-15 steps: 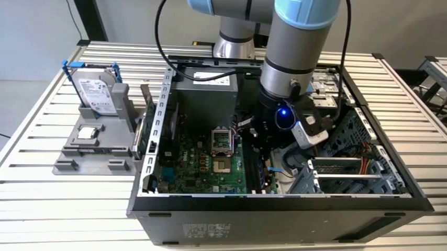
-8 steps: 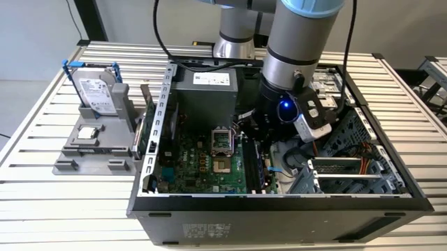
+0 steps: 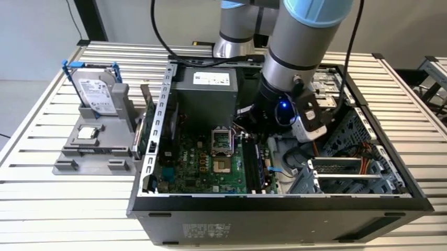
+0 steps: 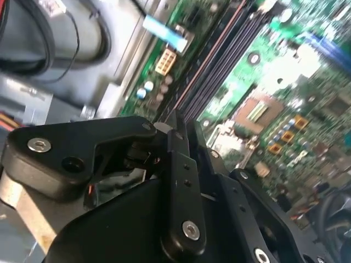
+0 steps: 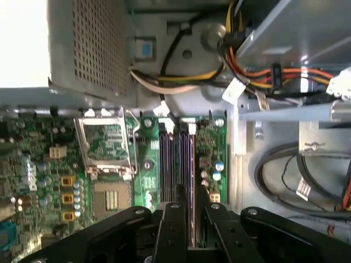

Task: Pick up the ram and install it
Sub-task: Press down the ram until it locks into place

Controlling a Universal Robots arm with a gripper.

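- The jaws of the gripper (image 5: pixel 191 192) are open around the ram (image 5: pixel 192 164), not pinching the near end of its thin top edge; in the first wrist view the two black fingers (image 5: pixel 171 230) are sitting on either side of the dark strip.
- In the second wrist view the gripper (image 4: pixel 175 118) is tapering to a point right over the long parallel memory slots (image 4: pixel 219 71).
- The ram is standing on edge in the bank of memory slots, running along them, with the other slots (image 5: pixel 167 164) lying just beside it.
- In the exterior view the ram (image 3: pixel 256 163) is showing as a dark upright stick near the middle of the open computer case (image 3: pixel 279 201), just below the arm's wrist.
- The green motherboard (image 5: pixel 109 181) is spreading out beside the slots, with the square processor socket (image 5: pixel 107 148) lying close by under its metal frame.
- A bundle of yellow, orange and white cables (image 5: pixel 181 82) is curling beyond the far end of the slots.
- The robot arm (image 3: pixel 300 47) is reaching down into the case from above, next to the grey power supply (image 3: pixel 206 89).
- The case is lying on its side on the slatted worktop (image 3: pixel 70 209).
- On the exterior view's left, well apart from the case, a grey holder (image 3: pixel 91 151) is carrying a silver hard drive (image 3: pixel 94 94) with blue rails, standing upright.
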